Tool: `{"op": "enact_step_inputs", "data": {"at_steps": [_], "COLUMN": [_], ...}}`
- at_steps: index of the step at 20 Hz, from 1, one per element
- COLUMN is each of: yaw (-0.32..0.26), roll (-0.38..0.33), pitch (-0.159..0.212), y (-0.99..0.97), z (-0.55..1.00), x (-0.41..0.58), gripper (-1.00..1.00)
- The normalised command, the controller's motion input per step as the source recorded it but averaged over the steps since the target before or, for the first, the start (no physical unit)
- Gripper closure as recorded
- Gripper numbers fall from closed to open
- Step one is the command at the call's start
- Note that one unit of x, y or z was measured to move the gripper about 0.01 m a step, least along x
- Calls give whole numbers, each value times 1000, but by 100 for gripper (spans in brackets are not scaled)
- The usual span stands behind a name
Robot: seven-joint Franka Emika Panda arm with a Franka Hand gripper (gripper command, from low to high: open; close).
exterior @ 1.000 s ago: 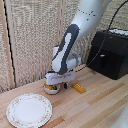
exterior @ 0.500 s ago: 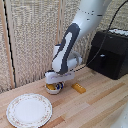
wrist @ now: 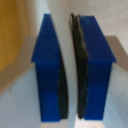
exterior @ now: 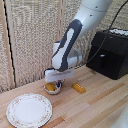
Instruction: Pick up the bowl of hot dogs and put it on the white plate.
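The hot dog bowl [exterior: 52,89], small and white with yellow-orange hot dogs [exterior: 51,88] in it, rests on the wooden table, right under my gripper [exterior: 56,82]. In the wrist view the gripper [wrist: 70,70] has its blue fingers [wrist: 47,70] almost together, with only a thin pale strip between the dark pads, so it looks shut on the bowl's rim. The white plate [exterior: 29,110], with a faint patterned ring, lies toward the exterior view's left and nearer the front, a short way from the bowl.
A flat orange-yellow block [exterior: 78,88] lies on the table to the exterior view's right of the bowl. A black box with a cable [exterior: 111,52] stands at the back right. A woven screen [exterior: 30,40] closes off the back.
The gripper has risen slightly. The block and plate have not moved.
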Motion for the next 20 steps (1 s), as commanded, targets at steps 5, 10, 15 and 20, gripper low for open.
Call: {"op": "enact_step_inputs", "data": {"at_steps": [5, 10, 15, 20], "yaw": [63, 77, 91, 72], "roll": [182, 147, 90, 34], "pitch": [2, 35, 17, 0], "y": [13, 321, 550, 675], "z": [683, 709, 533, 297], "x": [0, 0, -57, -19], "gripper": [100, 100, 100, 100]}}
